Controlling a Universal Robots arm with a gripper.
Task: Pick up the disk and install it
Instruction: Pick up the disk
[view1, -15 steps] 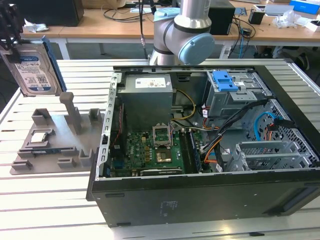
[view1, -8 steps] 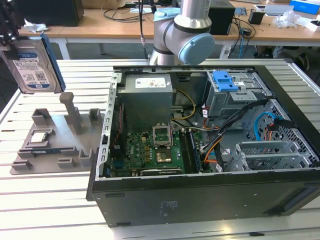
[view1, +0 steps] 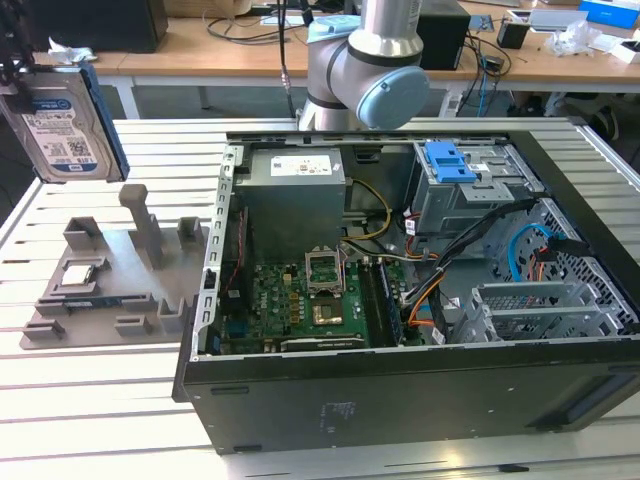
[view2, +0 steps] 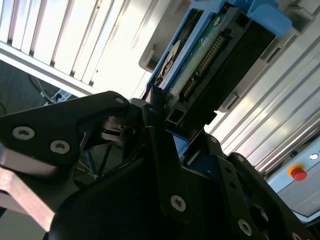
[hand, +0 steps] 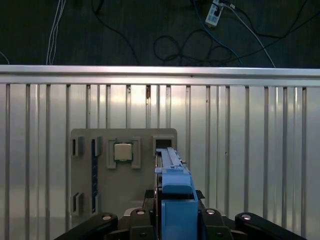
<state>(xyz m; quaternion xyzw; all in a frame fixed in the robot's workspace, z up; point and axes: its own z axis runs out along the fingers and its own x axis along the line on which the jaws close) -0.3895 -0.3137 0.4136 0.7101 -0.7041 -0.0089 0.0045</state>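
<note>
The disk, a silver drive with a white-and-blue label in a blue bracket, hangs in the air at the exterior view's far left, above the slatted table. My gripper is shut on one end of it. In the second wrist view the disk's circuit-board side and connector edge run away from the black fingers. In the first wrist view the disk shows edge-on, above the grey fixture. The open computer case lies to the exterior view's right, with a blue-latched drive bay at its back.
A grey fixture plate with posts and a small square chip lies on the table below the disk. The arm's base stands behind the case. Cables, a motherboard and a power supply fill the case. Desks with clutter stand behind.
</note>
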